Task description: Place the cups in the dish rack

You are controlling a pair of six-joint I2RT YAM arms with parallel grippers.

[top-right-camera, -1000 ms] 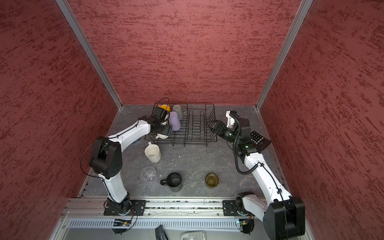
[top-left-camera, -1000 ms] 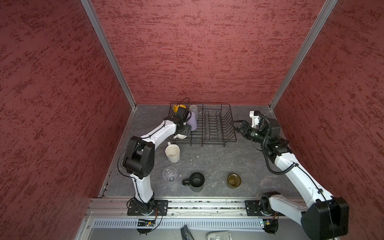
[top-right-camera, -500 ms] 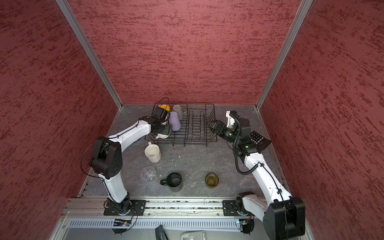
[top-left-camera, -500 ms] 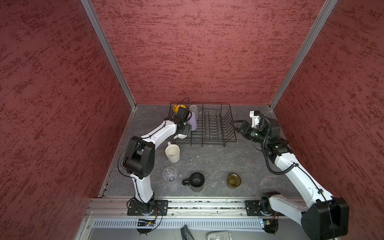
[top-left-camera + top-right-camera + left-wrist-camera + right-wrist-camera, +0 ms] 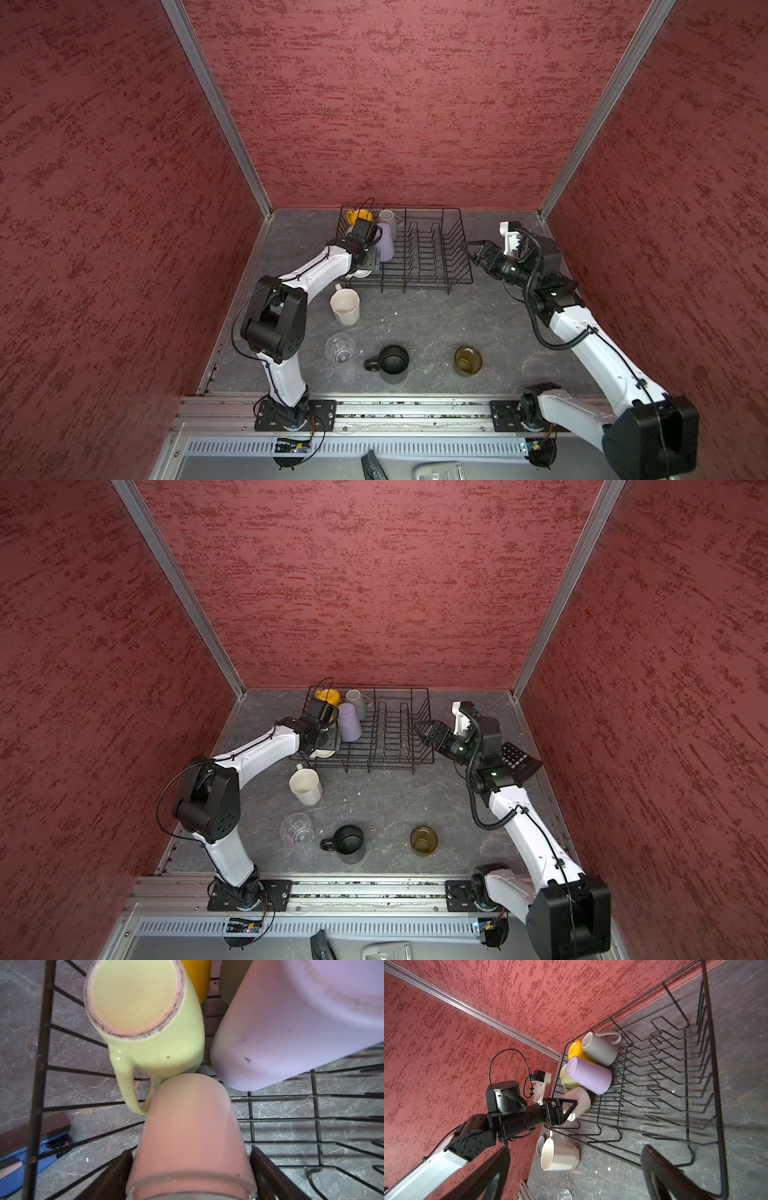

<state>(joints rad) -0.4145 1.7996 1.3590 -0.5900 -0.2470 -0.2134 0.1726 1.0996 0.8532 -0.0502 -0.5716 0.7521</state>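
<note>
Currently, the left end effector (image 5: 190, 1169) brackets a white mug (image 5: 191, 1132) inside the black wire dish rack (image 5: 419, 257), upper centre, beside pale green mug (image 5: 145, 1022) and lilac tumbler (image 5: 291, 1022); whether it grips is unclear. Right end effector (image 5: 471, 253) gapes empty.

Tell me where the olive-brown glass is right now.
In both top views the olive-brown glass stands upright on the table's near right, right of the black mug, outside the dish rack.

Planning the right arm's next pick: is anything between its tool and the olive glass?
Nothing visible. The right tool hangs open by the rack's right end, and only bare table lies between it and the olive glass. The black mug stands apart, off that line.
</note>
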